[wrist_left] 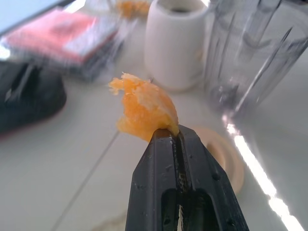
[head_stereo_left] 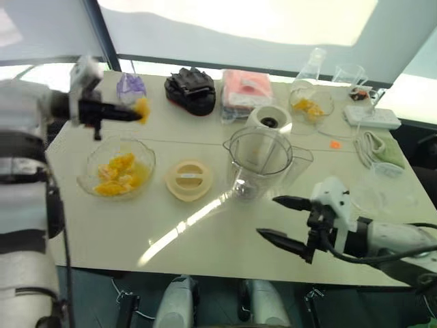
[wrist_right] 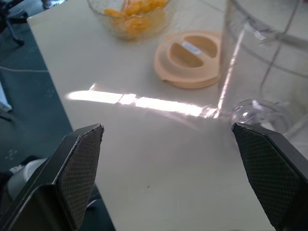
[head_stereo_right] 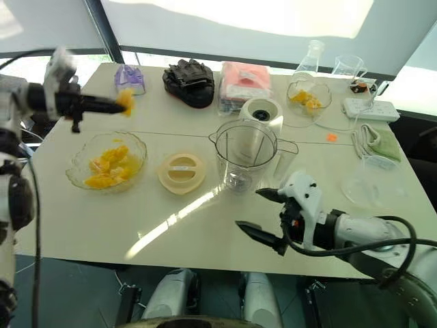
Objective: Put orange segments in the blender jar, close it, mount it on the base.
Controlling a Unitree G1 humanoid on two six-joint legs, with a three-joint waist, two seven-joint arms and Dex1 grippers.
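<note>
Holding one orange segment (wrist_left: 144, 113) pinched at the fingertips, the left hand (head_stereo_left: 133, 113) hung above the glass bowl (head_stereo_left: 87, 179) of remaining segments (head_stereo_left: 117, 174). Fruit looked soft, wet, slippery: light grip, likely to squash or drop. Blender jar (head_stereo_left: 259, 160) stood mid-table, empty, just in front of the base (head_stereo_left: 270, 119); lid (head_stereo_left: 189, 180) lay flat between bowl and jar. Right hand (head_stereo_left: 281, 219) waited wide open, empty, near the jar.

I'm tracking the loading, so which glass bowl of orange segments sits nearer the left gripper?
The large bowl beside the cream lid, below the left gripper; the smaller bowl stands across the table beyond the base.
</note>
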